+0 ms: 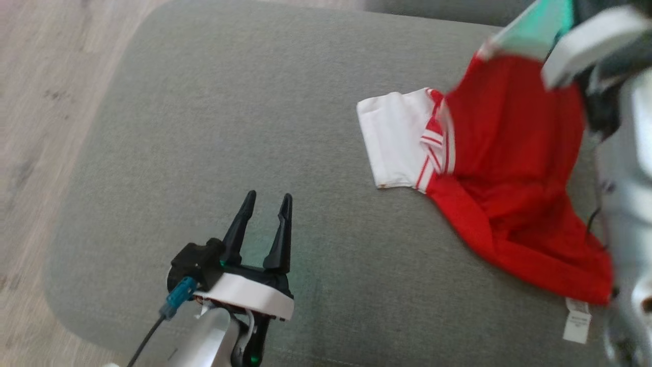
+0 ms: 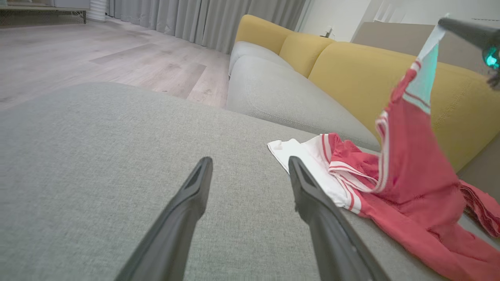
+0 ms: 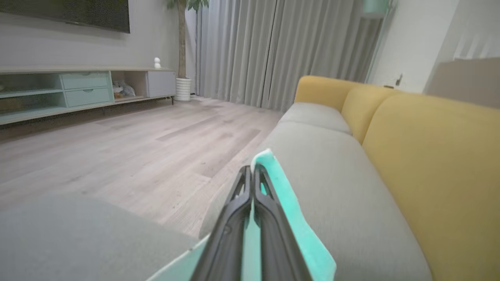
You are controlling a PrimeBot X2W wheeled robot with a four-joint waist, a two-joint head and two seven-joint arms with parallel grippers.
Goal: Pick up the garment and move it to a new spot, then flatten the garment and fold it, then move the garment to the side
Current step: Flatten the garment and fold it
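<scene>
Head view: garment (image 1: 509,168) half-raised off the cushion (image 1: 204,127).
Right fingers (image 3: 236,218) clamped on its pale edge, left fingers (image 1: 239,224) apart and empty; moving, flattening, folding all remain.

Head camera looks steeply down on the grey ottoman (image 1: 204,127) and garment (image 1: 509,168); the left wrist camera views both from low, sharing the yellow sofa (image 2: 351,70) with the right wrist camera.

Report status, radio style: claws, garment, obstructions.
Left claw open above grey cushion. Right claw shut on garment edge, raised; rest draped on cushion. No obstruction seen.
</scene>
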